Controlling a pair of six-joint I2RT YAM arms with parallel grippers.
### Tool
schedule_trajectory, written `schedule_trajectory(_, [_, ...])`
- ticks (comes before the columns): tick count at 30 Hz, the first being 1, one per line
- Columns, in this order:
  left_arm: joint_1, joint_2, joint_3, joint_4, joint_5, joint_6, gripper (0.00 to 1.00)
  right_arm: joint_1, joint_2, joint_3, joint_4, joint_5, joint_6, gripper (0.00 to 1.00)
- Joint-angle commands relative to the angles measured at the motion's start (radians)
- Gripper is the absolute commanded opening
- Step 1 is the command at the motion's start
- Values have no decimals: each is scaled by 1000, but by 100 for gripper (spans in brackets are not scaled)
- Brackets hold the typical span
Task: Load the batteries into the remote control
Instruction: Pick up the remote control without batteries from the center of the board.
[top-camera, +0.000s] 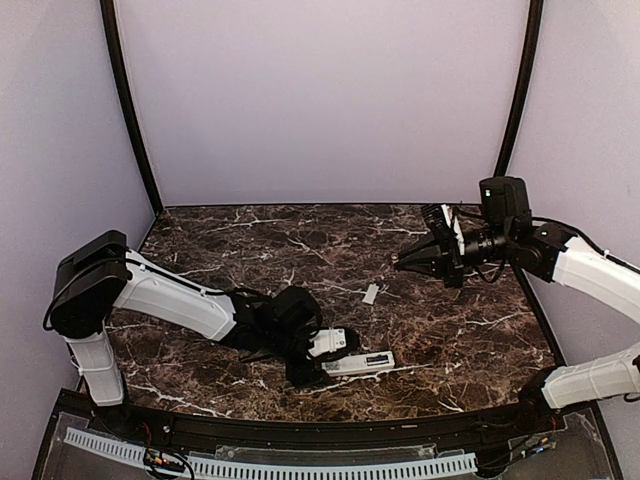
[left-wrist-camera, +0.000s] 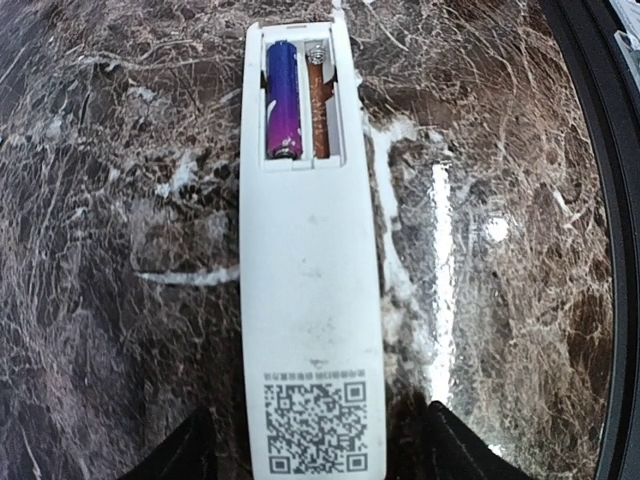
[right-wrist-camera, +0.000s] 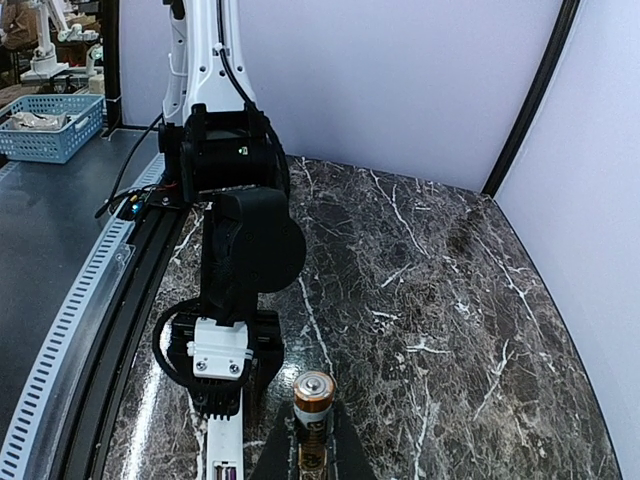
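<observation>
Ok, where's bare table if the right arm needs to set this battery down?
Bare: the far half of the table, from the back wall to the small white piece; also the right-front patch between the remote control and the right arm's base. Crowded: front centre, where the left gripper straddles the remote control.

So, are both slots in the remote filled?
No, one purple battery sits in the remote control; the slot beside it is empty.

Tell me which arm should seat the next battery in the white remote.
Right. The right gripper holds a copper-topped black battery; the left gripper straddles the slim white plastic remote control, one slot beside its purple battery apparently empty.
</observation>
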Motion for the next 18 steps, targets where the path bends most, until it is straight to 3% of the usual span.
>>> schedule_trajectory(1, [-8, 36, 32, -65, -11, 37, 65, 9, 0, -15, -10, 12, -15, 0])
schedule_trajectory(5, [-8, 38, 33, -72, -6, 47, 55, 9, 6, -18, -9, 17, -17, 0])
schedule_trajectory(13, [-10, 34, 45, -94, -12, 61, 23, 9, 9, -17, -11, 35, -14, 0])
schedule_trajectory(16, [-12, 17, 51, -96, -48, 65, 4, 9, 12, -15, -11, 53, -2, 0])
schedule_trajectory(18, [-12, -23, 50, -92, -107, 84, 0, 9, 13, -8, -12, 79, 12, 0])
